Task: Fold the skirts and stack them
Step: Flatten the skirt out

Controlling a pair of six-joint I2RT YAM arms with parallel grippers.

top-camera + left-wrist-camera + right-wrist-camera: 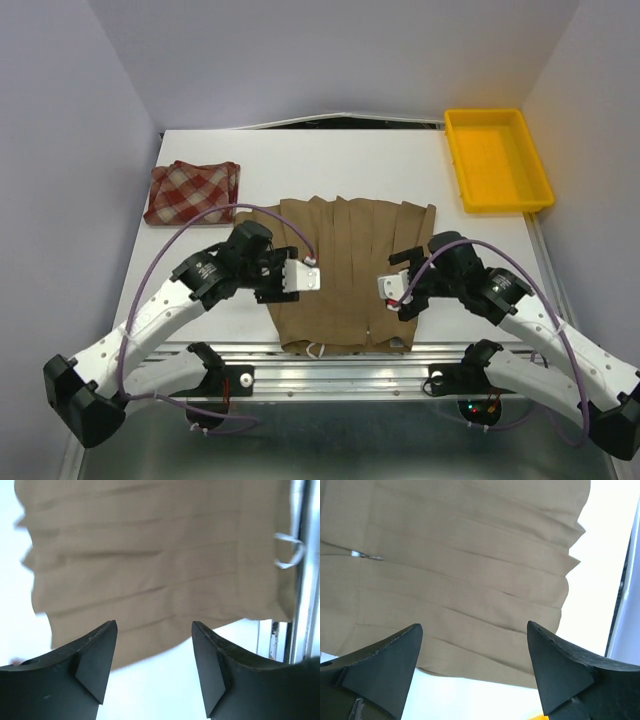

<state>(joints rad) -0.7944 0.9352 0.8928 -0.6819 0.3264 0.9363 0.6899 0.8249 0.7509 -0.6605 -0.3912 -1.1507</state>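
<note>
The tan-brown skirt [345, 270] lies spread flat mid-table, waistband toward the near edge. It fills the left wrist view [150, 555] and the right wrist view [460, 570]. The red-and-cream plaid skirt [193, 192] lies folded at the back left, apart from both arms. My left gripper [272, 280] is open and empty just above the tan skirt's left edge [154, 630]. My right gripper [412, 285] is open and empty above its right edge [475, 630]. Neither gripper holds fabric.
A yellow plastic tray [497, 158] stands at the back right corner. The table's metal front rail [340, 360] runs just below the waistband, where a white hanger loop [290, 550] sticks out. White walls close the table on three sides.
</note>
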